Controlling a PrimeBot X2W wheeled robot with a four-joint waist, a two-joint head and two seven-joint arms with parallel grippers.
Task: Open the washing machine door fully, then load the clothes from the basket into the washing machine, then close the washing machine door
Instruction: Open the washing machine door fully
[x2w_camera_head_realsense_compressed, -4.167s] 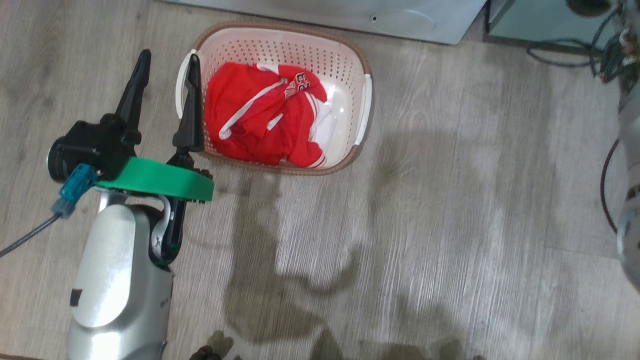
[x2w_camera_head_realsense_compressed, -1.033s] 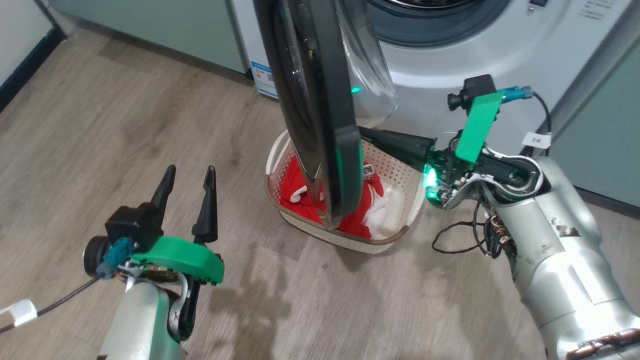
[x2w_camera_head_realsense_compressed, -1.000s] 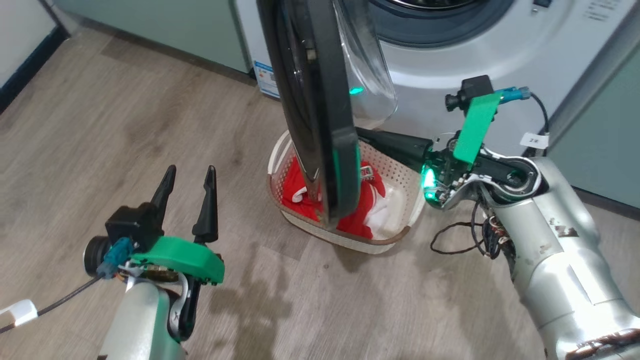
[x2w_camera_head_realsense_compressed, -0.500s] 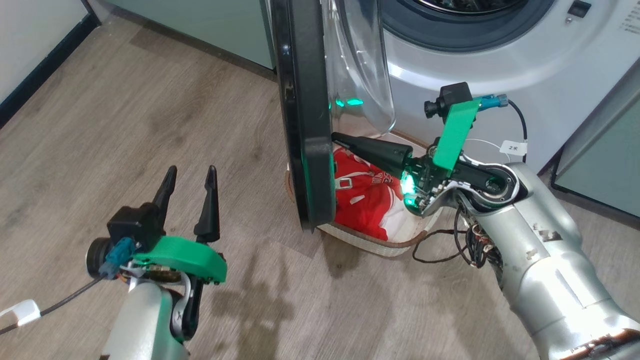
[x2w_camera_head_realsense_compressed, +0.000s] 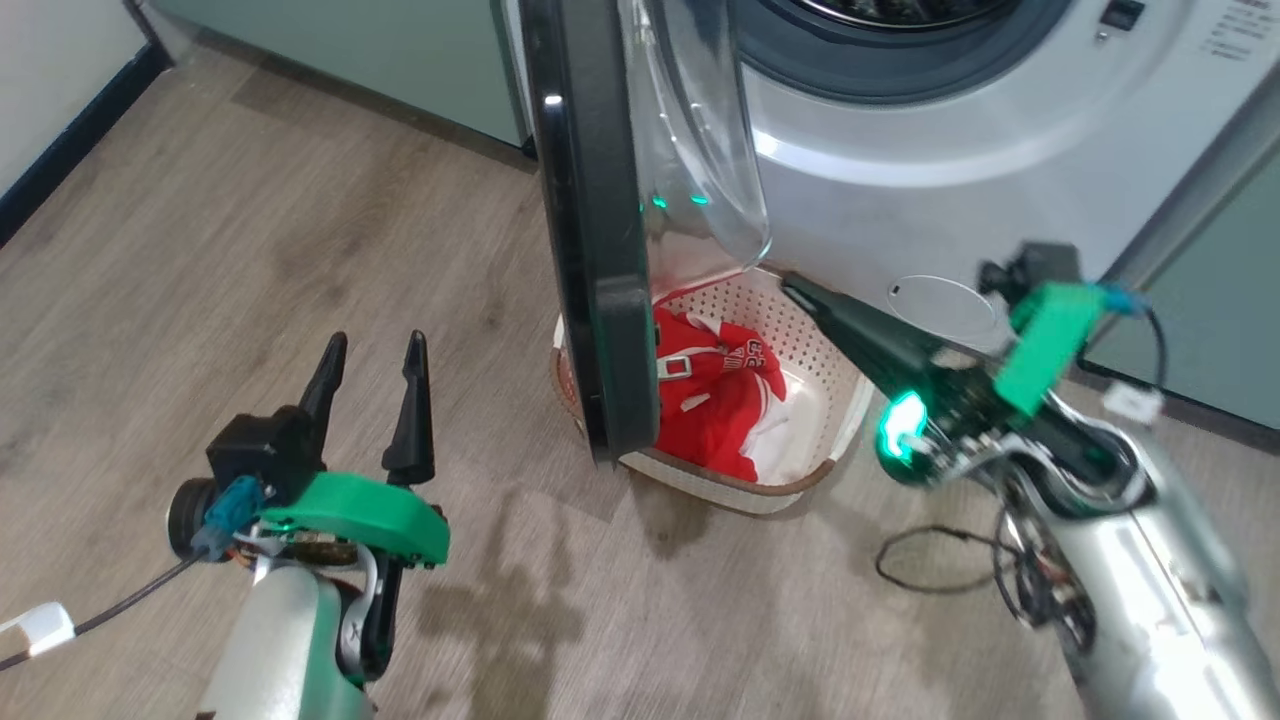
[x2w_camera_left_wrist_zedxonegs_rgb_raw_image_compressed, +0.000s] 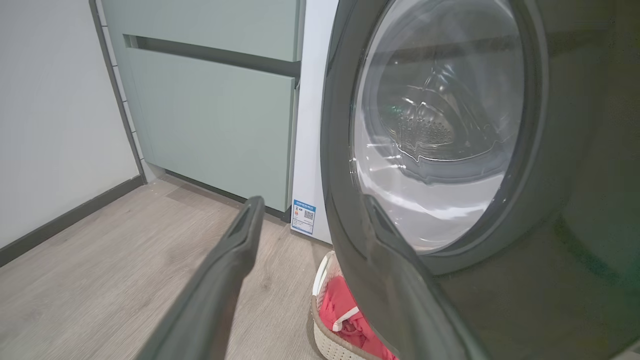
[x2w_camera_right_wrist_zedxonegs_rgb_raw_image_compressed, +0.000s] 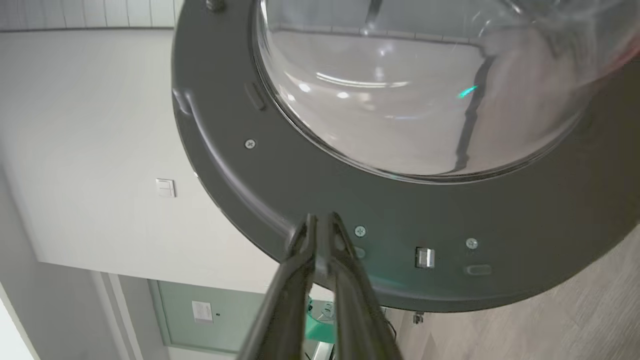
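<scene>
The washing machine door (x2w_camera_head_realsense_compressed: 590, 250) stands open from the washing machine (x2w_camera_head_realsense_compressed: 900, 190), seen edge-on. The basket (x2w_camera_head_realsense_compressed: 745, 488) sits at the door's lower edge, partly behind it, with the clothes (x2w_camera_head_realsense_compressed: 715, 400) inside. Right gripper (x2w_camera_head_realsense_compressed: 800, 288): jaws narrow, tips almost together, empty, on the door's glass side, apart from it. Left gripper (x2w_camera_head_realsense_compressed: 368, 345): jaws wide, empty, on the door's outer side, well apart

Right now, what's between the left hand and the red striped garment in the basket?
In the head view, bare wood floor, then the open black-ringed glass washing machine door, seen edge-on, separate the left hand from the red garment.
</scene>
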